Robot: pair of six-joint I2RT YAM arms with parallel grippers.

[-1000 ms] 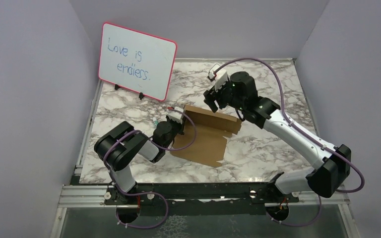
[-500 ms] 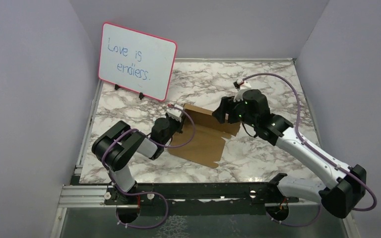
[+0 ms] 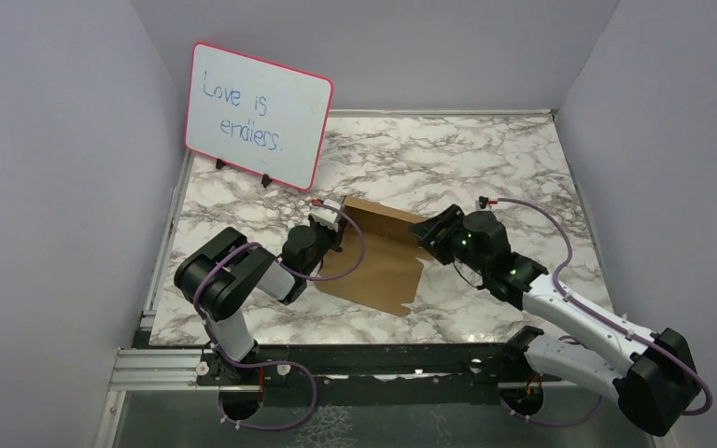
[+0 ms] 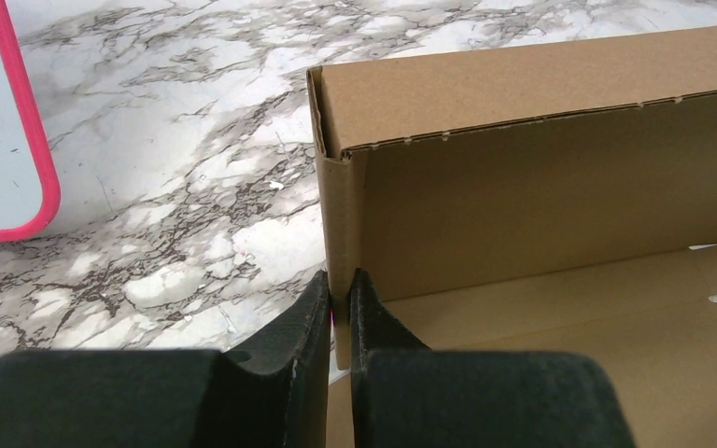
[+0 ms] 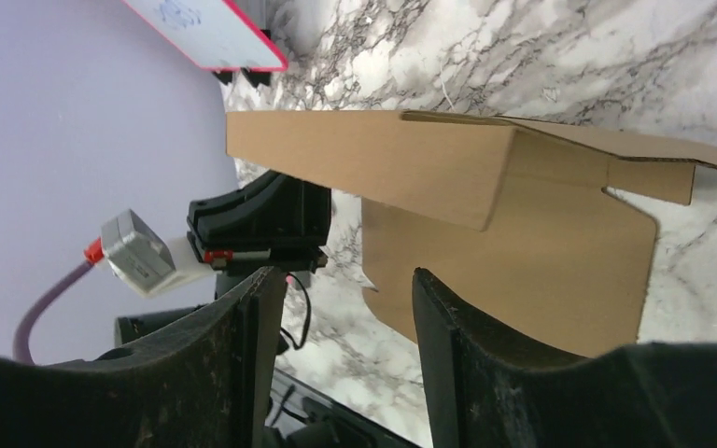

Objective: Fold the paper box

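The paper box (image 3: 383, 261) is a brown cardboard sheet lying mid-table with its far wall folded upright and its near panel flat. My left gripper (image 3: 340, 228) is shut on the box's upright left side flap (image 4: 341, 233), fingers either side of it. My right gripper (image 3: 432, 239) is open and empty, low at the box's right end, pointing left along it. In the right wrist view the folded wall (image 5: 401, 168) and flat panel (image 5: 541, 271) lie beyond its spread fingers (image 5: 448, 327), with the left gripper (image 5: 261, 224) at the far end.
A pink-framed whiteboard (image 3: 260, 114) reading "Love is endless." stands at the back left, also seen in the left wrist view (image 4: 0, 121). Grey walls enclose the marble table (image 3: 485, 159) on three sides. A metal rail (image 3: 383, 364) runs along the near edge.
My right arm has swung down and toward the near side, from above the box's far wall to low beside its right end. The left gripper has stayed clamped on the flap.
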